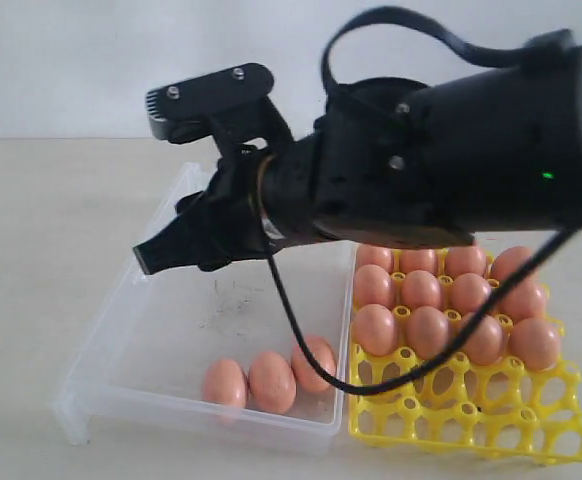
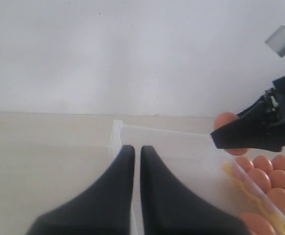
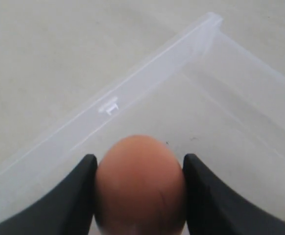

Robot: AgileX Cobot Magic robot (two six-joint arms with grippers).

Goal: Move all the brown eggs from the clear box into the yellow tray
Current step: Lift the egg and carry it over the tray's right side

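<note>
My right gripper point(image 3: 140, 159) is shut on a brown egg point(image 3: 140, 186) and holds it above the floor of the clear box point(image 3: 157, 63). In the exterior view this gripper point(image 1: 161, 255) reaches across over the box's back left part, and its own body hides the held egg. Three brown eggs point(image 1: 271, 380) lie along the front wall of the clear box point(image 1: 106, 330). The yellow tray point(image 1: 471, 420) stands right of the box; eggs point(image 1: 426, 330) fill its back rows and its front row of cups is bare. My left gripper point(image 2: 137, 152) is shut on nothing, high above the table.
The right arm point(image 1: 471, 140) spans the scene above the tray and the box, with a black cable point(image 1: 301, 350) hanging down over the box. A pale tabletop point(image 1: 41, 230) lies left of the box, with a white wall behind.
</note>
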